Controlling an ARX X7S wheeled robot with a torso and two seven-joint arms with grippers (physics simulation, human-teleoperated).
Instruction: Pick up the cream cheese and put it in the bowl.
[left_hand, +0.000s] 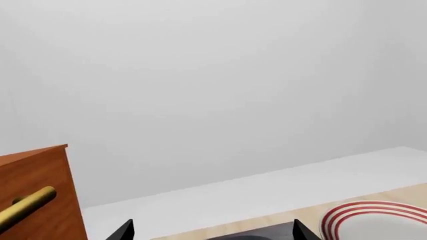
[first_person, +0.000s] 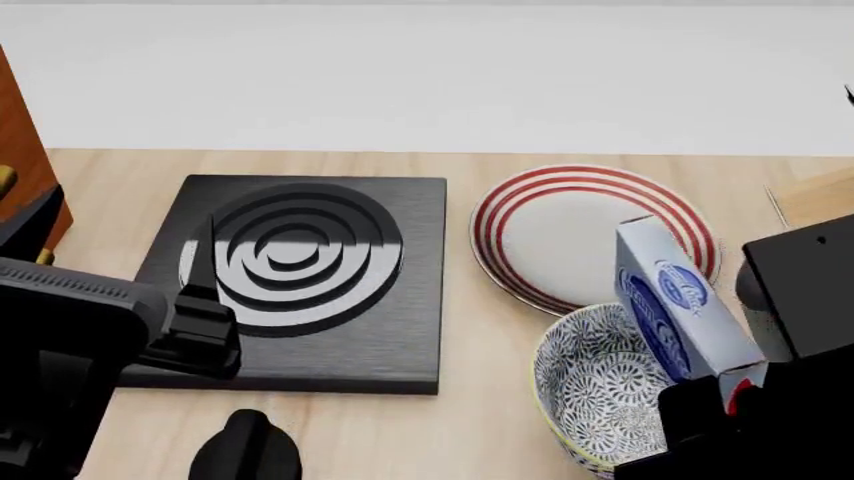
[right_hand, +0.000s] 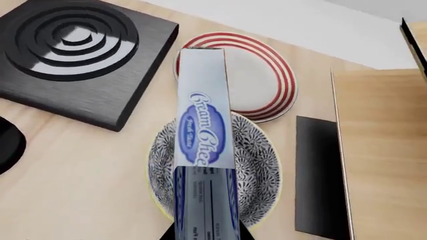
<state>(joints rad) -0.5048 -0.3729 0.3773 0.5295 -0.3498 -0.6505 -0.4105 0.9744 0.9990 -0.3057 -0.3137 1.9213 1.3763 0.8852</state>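
Observation:
My right gripper (right_hand: 203, 235) is shut on the cream cheese (right_hand: 203, 135), a pale blue-grey box with a dark blue oval logo. It holds the box end-up and tilted over the patterned bowl (right_hand: 263, 170). In the head view the cream cheese (first_person: 674, 300) stands above the right part of the bowl (first_person: 594, 385), with its red end down at the right gripper (first_person: 721, 400). I cannot tell whether the box touches the bowl. My left gripper (left_hand: 212, 235) is open and empty; in the head view the left gripper (first_person: 120, 250) is over the left edge of the black burner block.
A black burner block (first_person: 300, 280) lies left of a red-striped white plate (first_person: 587, 235), which sits just behind the bowl. A black knob (first_person: 247, 450) is at the front. A wooden cabinet with a brass handle (left_hand: 30, 202) stands far left. A wooden box (right_hand: 380, 150) is at the right.

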